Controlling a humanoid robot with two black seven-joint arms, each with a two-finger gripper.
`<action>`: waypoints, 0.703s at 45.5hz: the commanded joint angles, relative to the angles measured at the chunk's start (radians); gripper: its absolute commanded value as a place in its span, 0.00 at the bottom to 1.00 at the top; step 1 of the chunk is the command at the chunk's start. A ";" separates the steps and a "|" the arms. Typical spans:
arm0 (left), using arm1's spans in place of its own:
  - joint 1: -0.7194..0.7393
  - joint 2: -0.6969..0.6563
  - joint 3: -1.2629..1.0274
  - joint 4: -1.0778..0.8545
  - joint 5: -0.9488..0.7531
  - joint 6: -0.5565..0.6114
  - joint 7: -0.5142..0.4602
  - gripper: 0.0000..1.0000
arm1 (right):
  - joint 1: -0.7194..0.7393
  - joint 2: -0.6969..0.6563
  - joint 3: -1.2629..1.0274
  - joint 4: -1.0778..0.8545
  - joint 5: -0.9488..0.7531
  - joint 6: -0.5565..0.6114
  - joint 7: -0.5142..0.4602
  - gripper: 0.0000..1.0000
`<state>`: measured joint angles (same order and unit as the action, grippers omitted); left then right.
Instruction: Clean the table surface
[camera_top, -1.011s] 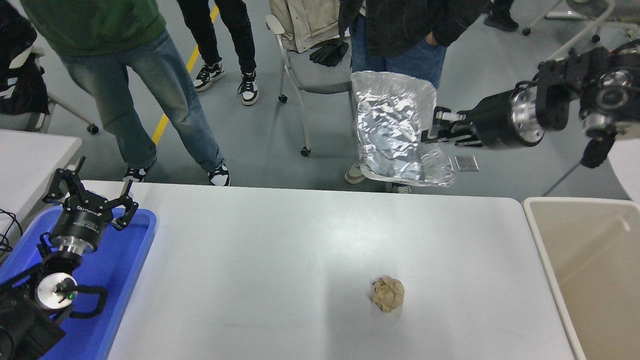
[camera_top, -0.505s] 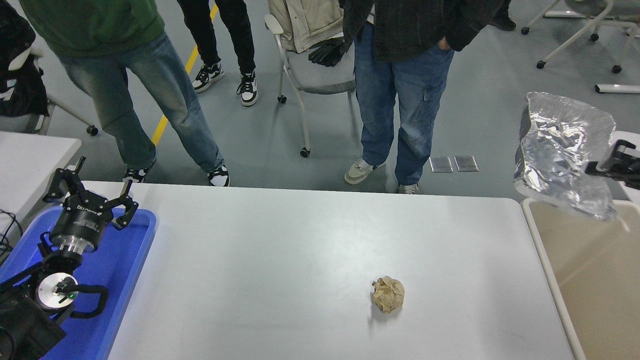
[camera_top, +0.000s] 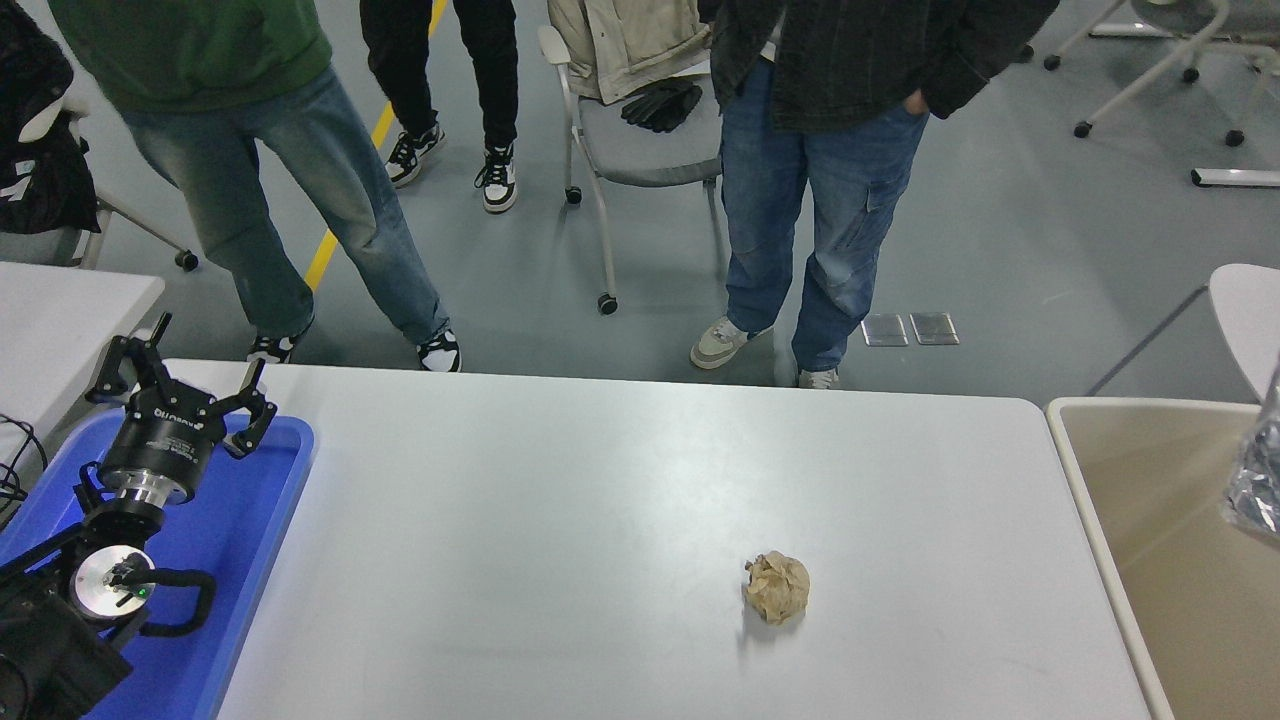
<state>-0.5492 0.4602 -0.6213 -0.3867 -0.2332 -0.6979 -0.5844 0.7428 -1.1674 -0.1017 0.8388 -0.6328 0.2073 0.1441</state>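
The white-grey table surface (camera_top: 560, 500) fills the middle of the head view. A crumpled brown paper ball (camera_top: 776, 587) lies on it, right of centre. At the right edge only a scrap of a silver foil sheet (camera_top: 1258, 478) shows, hanging over the beige bin (camera_top: 1180, 560); what holds it is out of frame. My right arm and gripper are out of view. My left gripper (camera_top: 182, 389) is parked at the lower left over the blue tray (camera_top: 240, 560), fingers spread open and empty.
Several people stand at the far side of the table, with a grey chair (camera_top: 640, 150) between them. A smaller white table (camera_top: 60, 310) sits at the far left, another rounded white table (camera_top: 1248, 320) at the far right.
The foil sheet moved from above the table's far edge to the right and down over the bin, now mostly out of frame. My right arm left the view. The left arm stayed still.
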 joint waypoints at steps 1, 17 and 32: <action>0.000 0.000 0.000 0.000 0.000 0.000 0.000 1.00 | -0.174 0.253 0.008 -0.297 0.067 -0.074 0.011 0.00; 0.000 0.000 0.000 0.000 0.002 0.000 0.000 1.00 | -0.247 0.583 -0.007 -0.785 0.071 -0.078 0.006 0.00; 0.000 0.000 0.000 0.000 0.000 0.000 0.000 1.00 | -0.246 0.657 -0.009 -0.814 0.070 -0.158 -0.040 0.00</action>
<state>-0.5492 0.4602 -0.6213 -0.3866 -0.2331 -0.6979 -0.5845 0.5081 -0.5875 -0.1096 0.0980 -0.5653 0.0944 0.1355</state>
